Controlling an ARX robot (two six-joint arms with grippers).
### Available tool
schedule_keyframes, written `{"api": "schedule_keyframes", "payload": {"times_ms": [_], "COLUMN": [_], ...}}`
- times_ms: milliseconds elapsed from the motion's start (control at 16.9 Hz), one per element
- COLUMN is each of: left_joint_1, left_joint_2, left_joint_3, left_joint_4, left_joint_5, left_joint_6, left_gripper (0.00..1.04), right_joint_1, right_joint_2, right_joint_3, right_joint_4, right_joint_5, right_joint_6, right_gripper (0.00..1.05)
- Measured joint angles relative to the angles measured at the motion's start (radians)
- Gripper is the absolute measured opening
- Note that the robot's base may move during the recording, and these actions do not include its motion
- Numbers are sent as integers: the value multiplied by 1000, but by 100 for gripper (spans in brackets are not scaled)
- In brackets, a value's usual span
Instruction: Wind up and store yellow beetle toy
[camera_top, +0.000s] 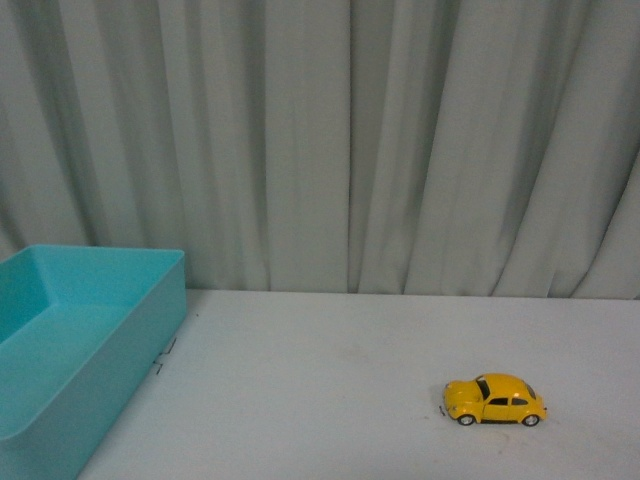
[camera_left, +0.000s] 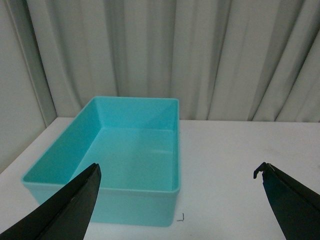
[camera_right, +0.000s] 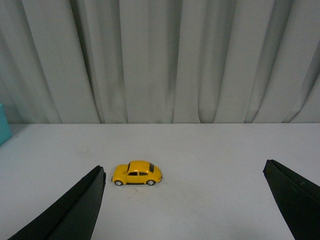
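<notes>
The yellow beetle toy (camera_top: 495, 400) stands on its wheels on the white table, at the right in the front view, side-on. It also shows in the right wrist view, yellow beetle toy (camera_right: 137, 174), ahead of my right gripper (camera_right: 184, 175), which is open with nothing between its black fingers (camera_right: 75, 212). My left gripper (camera_left: 178, 172) is open too and hangs in front of the turquoise bin (camera_left: 150, 192), holding nothing. Neither arm shows in the front view.
The turquoise bin (camera_top: 120, 350) sits at the table's left and looks empty inside. A small dark mark (camera_left: 181, 217) lies on the table by the bin's near corner. A grey curtain (camera_top: 350, 140) closes off the back of the table.
</notes>
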Motion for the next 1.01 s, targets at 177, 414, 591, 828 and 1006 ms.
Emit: {"api": "schedule_keyframes", "payload": {"times_ms": [177, 414, 591, 828, 1006], "left_joint_1": [0, 0, 0, 0, 0], "left_joint_2": [0, 0, 0, 0, 0], "left_joint_3": [0, 0, 0, 0, 0], "left_joint_4": [0, 0, 0, 0, 0], "left_joint_5": [0, 0, 0, 0, 0], "left_joint_6": [0, 0, 0, 0, 0], "left_gripper": [98, 98, 98, 98, 98], "right_joint_1": [0, 0, 0, 0, 0], "right_joint_2": [0, 0, 0, 0, 0], "right_joint_3": [0, 0, 0, 0, 0], "right_joint_4": [-1, -1, -1, -1, -1], "right_joint_5": [0, 0, 0, 0, 0], "right_joint_6": [0, 0, 0, 0, 0], "right_gripper": [98, 98, 98, 98, 98]}}
